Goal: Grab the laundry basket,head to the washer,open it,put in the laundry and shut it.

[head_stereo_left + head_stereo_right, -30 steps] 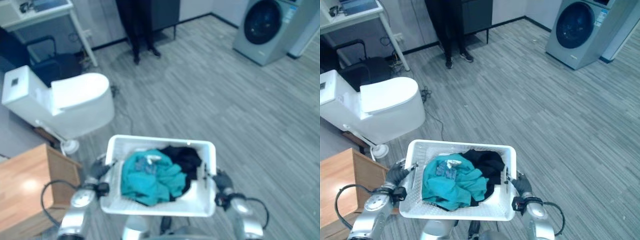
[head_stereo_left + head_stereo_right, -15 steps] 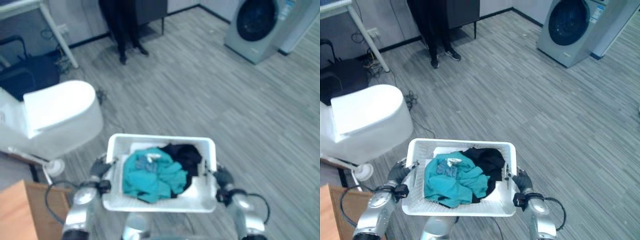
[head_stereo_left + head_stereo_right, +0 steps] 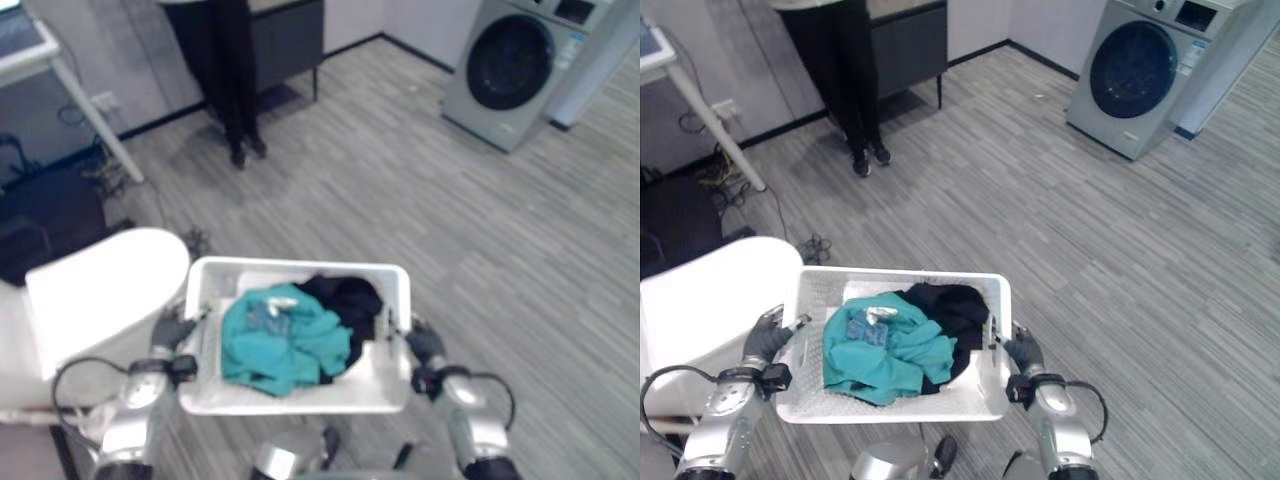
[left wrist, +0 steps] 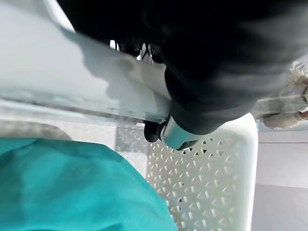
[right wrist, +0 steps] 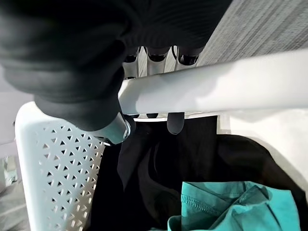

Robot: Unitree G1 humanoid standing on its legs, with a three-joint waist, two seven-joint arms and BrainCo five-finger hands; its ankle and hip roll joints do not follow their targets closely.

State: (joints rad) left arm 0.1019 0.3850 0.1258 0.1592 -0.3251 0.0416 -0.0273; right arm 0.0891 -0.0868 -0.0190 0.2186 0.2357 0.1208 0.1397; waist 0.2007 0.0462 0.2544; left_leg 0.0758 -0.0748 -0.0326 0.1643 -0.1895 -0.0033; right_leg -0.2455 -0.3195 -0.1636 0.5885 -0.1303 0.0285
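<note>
Right hand (image 5: 72, 72) has its fingers (image 5: 175, 122) hooked over the white rim of the basket (image 3: 992, 300), dark tips poking through on the inside, thumb curled under the same rail, so it's clamped on the right-side rim. Left hand (image 3: 767, 340) does the same on the opposite rim; in its wrist view the dark cover sits right on the rail with a silver finger (image 4: 175, 134) wrapped under it, so that one's gripping too. The basket is up off the floor (image 3: 1120, 260), held between the two hands, roughly level, with perforated white walls. Inside, a teal cloth (image 3: 875, 350) is bunched up on the left half and reaches toward the near wall, with a small pale patch on top near the far side. A black cloth (image 3: 950, 305) fills the far right corner, touching the teal one and partly tucked under it. The near right corner is bare white bottom. Past the basket it's grey plank floor. The washer (image 3: 1140, 75) stands well away at the far right with its round dark door closed. A person (image 3: 845, 70) in dark trousers and dark shoes stands at the far side next to a dark cabinet (image 3: 910, 45). On the left there's a big white rounded object (image 3: 710, 290) just beside the basket's left rim, and a white table leg (image 3: 705, 110) further back.
</note>
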